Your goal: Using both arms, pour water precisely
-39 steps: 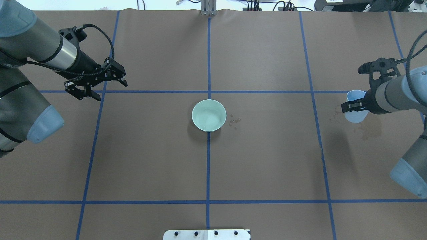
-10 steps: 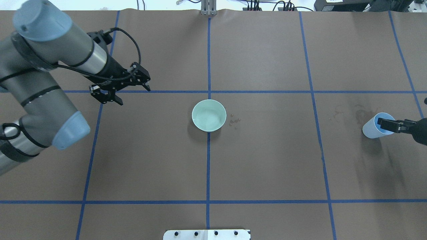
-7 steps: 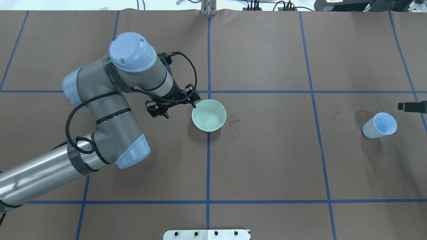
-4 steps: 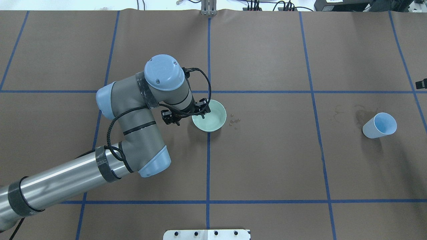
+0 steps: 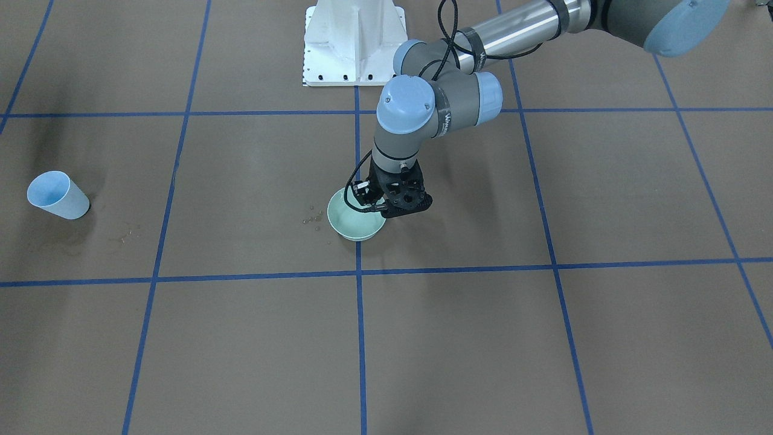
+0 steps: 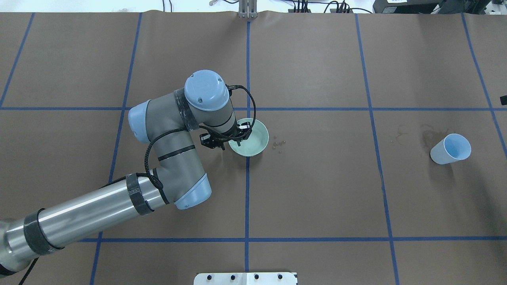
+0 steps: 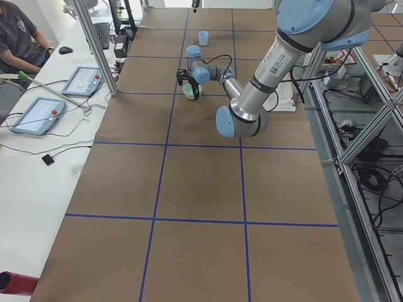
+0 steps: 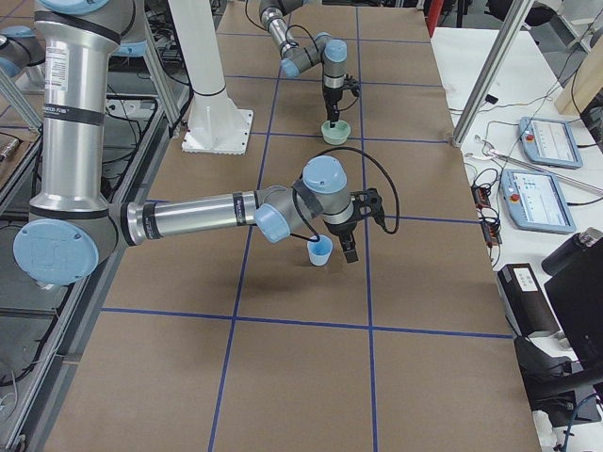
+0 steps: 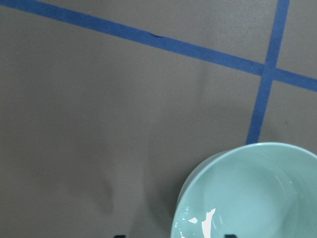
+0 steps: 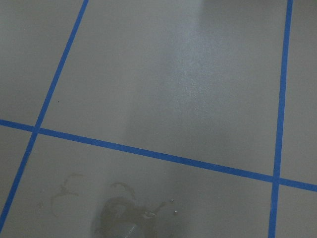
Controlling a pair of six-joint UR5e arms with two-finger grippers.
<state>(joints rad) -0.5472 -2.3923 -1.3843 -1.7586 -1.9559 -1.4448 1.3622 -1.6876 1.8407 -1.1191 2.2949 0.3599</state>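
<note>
A mint-green bowl (image 6: 255, 139) stands at the table's centre. It holds a little water, seen as a white glint (image 9: 205, 220) in the left wrist view. My left gripper (image 6: 225, 142) is open and straddles the bowl's left rim, one finger inside and one outside. It also shows in the front view (image 5: 389, 208). A light blue cup (image 6: 450, 149) stands alone at the right. Only a sliver of my right gripper (image 6: 504, 100) shows at the overhead view's right edge. In the right side view it (image 8: 363, 226) hovers beside the cup (image 8: 320, 250). It is open.
Several small droplets (image 6: 278, 145) lie on the brown paper just right of the bowl. A dark wet stain (image 6: 429, 136) marks the paper left of the cup. Blue tape lines grid the table. The white pedestal (image 5: 353, 42) is at the robot's side.
My left arm swung in from the far left and brought its open gripper over the bowl's rim. My right gripper set the cup down, let go and drew off to the right edge.
</note>
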